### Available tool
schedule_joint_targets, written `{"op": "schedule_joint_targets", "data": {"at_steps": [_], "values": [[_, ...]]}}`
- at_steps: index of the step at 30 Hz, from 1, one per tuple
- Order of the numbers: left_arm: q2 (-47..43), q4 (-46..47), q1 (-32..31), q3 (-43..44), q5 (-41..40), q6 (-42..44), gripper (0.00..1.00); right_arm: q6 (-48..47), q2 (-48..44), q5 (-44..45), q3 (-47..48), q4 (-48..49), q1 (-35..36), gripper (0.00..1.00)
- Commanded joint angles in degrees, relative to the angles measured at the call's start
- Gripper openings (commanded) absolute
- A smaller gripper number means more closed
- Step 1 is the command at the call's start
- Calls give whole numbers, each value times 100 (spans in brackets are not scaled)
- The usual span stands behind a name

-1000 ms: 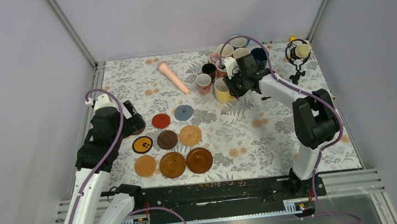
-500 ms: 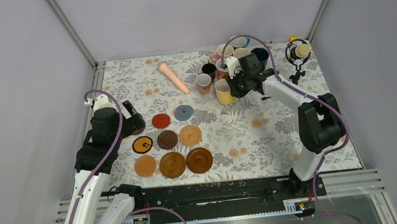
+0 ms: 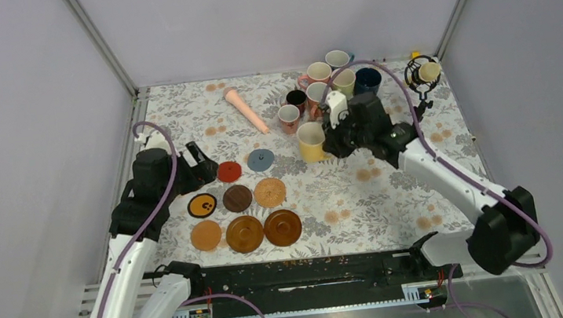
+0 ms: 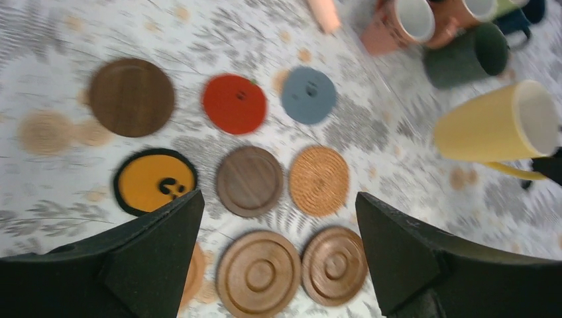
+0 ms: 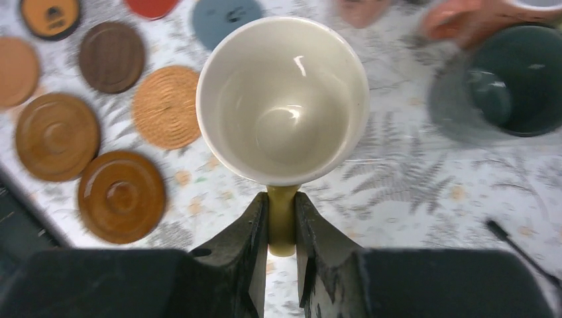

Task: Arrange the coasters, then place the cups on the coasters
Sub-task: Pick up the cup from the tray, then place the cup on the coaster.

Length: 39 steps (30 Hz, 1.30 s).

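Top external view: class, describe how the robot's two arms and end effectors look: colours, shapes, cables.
The left arm and right arm have white tubular links and bulky black joints. A purple cable loops along each. The left end effector and right end effector are black, each with two wedge-shaped fingers.

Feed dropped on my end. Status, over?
Right hand shut on yellow cup, by the handle. Left hand open, empty, above coasters. Nine laid out, all bare. Nothing between cup and coasters.

Orange coaster (image 4: 193, 275) half hidden behind left tool (image 4: 278, 196).
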Motion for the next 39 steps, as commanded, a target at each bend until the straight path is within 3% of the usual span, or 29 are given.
{"op": "schedule_joint_targets", "data": {"at_steps": [1, 8, 12, 17, 27, 30, 32, 34, 38, 39], "values": [[519, 403, -10, 404, 1925, -276, 85, 524, -745, 139, -390, 785, 863, 0], [1539, 354, -149, 938, 2905, -393, 83, 993, -937, 830, -628, 1790, 2133, 0], [1715, 733, -277, 868, 3506, -606, 84, 947, -698, 970, -431, 1967, 2469, 0], [1821, 772, -457, 756, 3249, -653, 83, 857, -506, 1112, -266, 1987, 2775, 0], [2452, 127, -724, 801, 2258, -449, 72, 623, -365, 1508, -208, 2108, 3204, 0], [2511, 109, -771, 770, 2219, -434, 60, 612, -295, 1496, -246, 2170, 3295, 0], [2553, 42, -800, 769, 2211, -425, 46, 606, -246, 1507, -265, 2194, 3365, 0], [2577, -245, -804, 813, 2136, -520, 25, 611, -185, 1495, -302, 2178, 3431, 0], [2355, -805, -803, 700, 1913, -693, 0, 740, -105, 1423, -431, 2237, 3588, 0], [2317, -899, -801, 672, 1799, -731, 0, 770, -123, 1422, -498, 2338, 3620, 0]]}}
